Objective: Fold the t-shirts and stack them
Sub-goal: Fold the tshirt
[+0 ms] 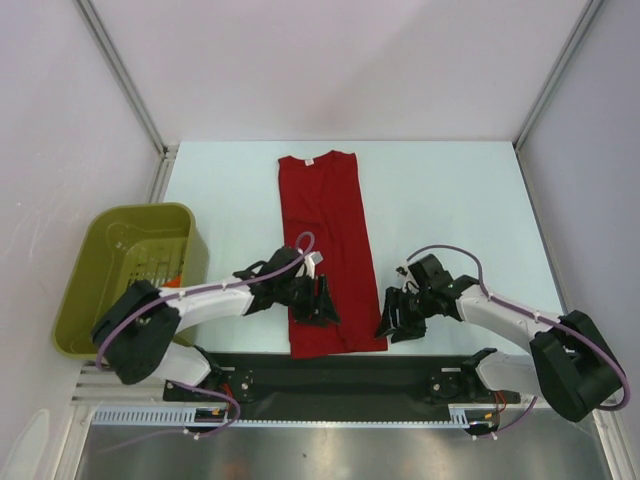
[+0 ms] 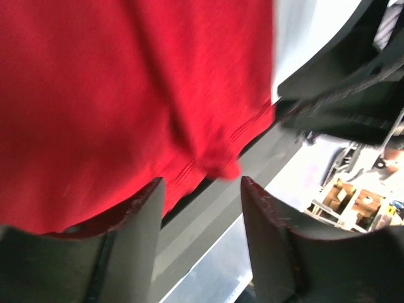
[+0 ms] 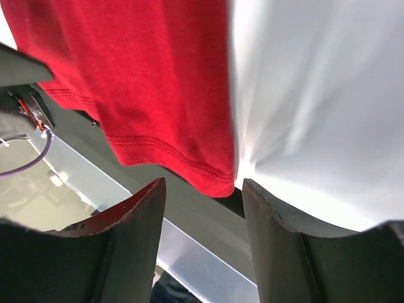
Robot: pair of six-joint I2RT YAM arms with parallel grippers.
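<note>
A red t-shirt point(image 1: 328, 250) lies folded into a long narrow strip down the middle of the white table, collar at the far end, hem at the near edge. My left gripper point(image 1: 322, 303) is open over the strip's near left part; the left wrist view shows the red cloth point(image 2: 126, 95) and its hem above my open fingers point(image 2: 142, 214), nothing held. My right gripper point(image 1: 398, 322) is open just right of the near right hem corner point(image 3: 218, 180), which hangs between my fingers point(image 3: 262, 208) without being held.
An olive-green basket point(image 1: 95, 262) stands at the left table edge, beside the left arm. A black strip point(image 1: 350, 375) runs along the near table edge just under the shirt hem. White walls and metal posts enclose the table.
</note>
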